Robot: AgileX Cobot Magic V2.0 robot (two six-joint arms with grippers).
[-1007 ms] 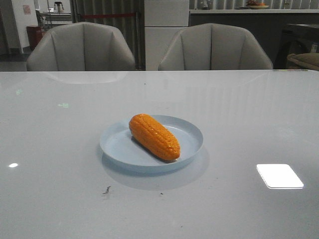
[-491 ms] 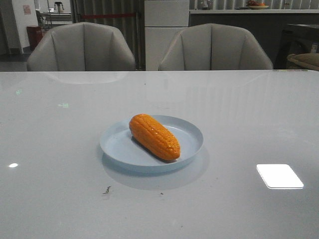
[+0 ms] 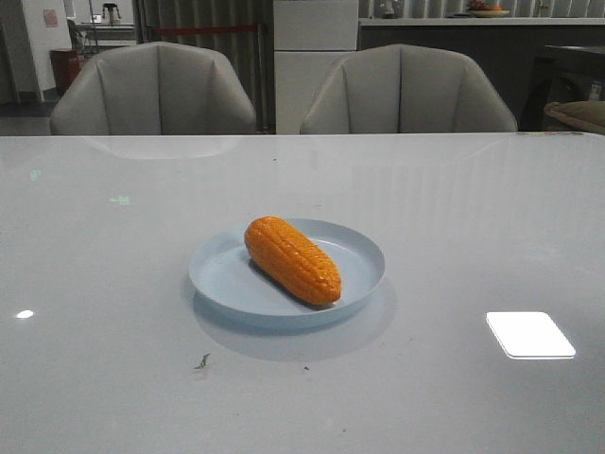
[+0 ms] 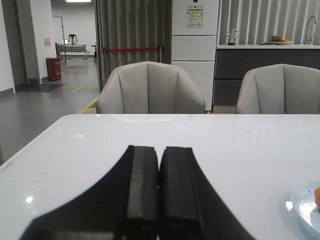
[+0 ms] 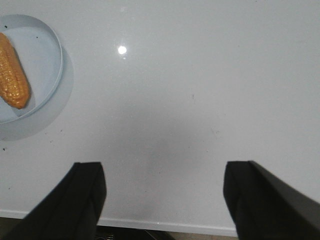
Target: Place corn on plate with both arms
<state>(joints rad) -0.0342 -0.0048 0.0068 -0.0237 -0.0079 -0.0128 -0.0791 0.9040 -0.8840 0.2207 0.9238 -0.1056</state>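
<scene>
The table (image 3: 113, 284) is seen by the front view from its near edge, level and forward, toward two chairs (image 3: 156, 90) beyond the plate (image 3: 227, 274). The left wrist view is set low, just above the tabletop left of the plate, facing the same chairs; only the plate's rim and a sliver of the corn are caught. The right wrist view is aimed steeply down from above, right of the plate. The plate and corn (image 3: 291, 259) are shared by all three.
</scene>
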